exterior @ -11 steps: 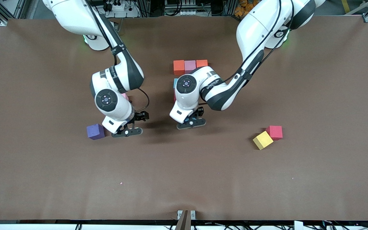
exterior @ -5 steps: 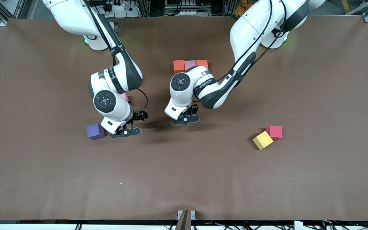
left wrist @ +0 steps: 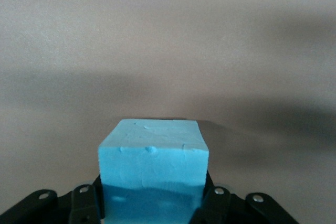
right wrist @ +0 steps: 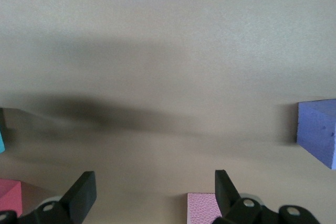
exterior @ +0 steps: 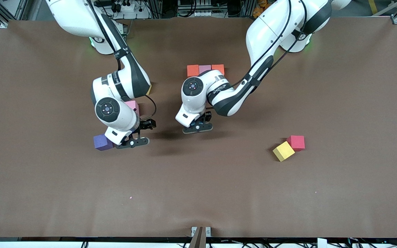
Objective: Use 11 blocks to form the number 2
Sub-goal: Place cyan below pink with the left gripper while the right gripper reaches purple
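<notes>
My left gripper [exterior: 197, 128] is shut on a light blue block [left wrist: 152, 163] and hangs low over the table's middle. Of the number 2 I see a row of abutting blocks: orange [exterior: 192, 70], pink [exterior: 204, 68], orange [exterior: 218, 68]. The left arm hides whatever lies just nearer the front camera. My right gripper [exterior: 131, 141] [right wrist: 153, 195] is open and empty, well above the table beside a purple block [exterior: 101, 142] [right wrist: 317, 129]. A pink block [exterior: 132, 104] [right wrist: 202, 207] lies partly under the right wrist. Toward the left arm's end, a yellow block [exterior: 283, 151] touches a red block [exterior: 296, 142].
In the right wrist view, a red block's corner [right wrist: 9, 195] and a light blue sliver [right wrist: 1, 142] show at the frame's edge. The brown table [exterior: 198, 193] is bare nearer the front camera. A small bracket [exterior: 200, 231] sits at its edge.
The left gripper has carried the light blue block a little toward the right arm's end and the robots' bases. The right gripper has edged toward the purple block, still open.
</notes>
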{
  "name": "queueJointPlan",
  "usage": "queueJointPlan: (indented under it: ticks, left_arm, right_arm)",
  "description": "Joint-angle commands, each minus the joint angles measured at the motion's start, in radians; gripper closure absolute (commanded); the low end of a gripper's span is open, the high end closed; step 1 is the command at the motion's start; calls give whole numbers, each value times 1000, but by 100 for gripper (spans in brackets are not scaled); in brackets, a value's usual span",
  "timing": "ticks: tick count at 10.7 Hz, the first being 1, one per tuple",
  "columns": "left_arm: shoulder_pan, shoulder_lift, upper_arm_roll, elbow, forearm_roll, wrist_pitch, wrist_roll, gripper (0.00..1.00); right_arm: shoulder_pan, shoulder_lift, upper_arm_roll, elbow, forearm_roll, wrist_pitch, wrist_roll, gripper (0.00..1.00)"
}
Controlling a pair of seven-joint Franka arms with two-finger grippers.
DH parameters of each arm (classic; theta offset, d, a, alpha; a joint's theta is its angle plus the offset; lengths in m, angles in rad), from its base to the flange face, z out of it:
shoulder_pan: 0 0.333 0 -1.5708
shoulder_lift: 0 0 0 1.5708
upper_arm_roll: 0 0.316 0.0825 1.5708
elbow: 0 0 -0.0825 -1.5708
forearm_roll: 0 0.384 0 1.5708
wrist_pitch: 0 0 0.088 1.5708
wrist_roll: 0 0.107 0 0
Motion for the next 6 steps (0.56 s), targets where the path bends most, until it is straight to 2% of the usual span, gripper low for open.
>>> queueJointPlan:
  ticks: [1,6]
  left_arm:
    - [-24,8,5,-4,18,11,26,35]
    - [-27,3,-6,-16,20,9,73,33]
  right_arm:
    - [-24,-41,12,-33,-11,-12,-15,0]
    - [-147,-87,12,-31,-11,-38,-165,0]
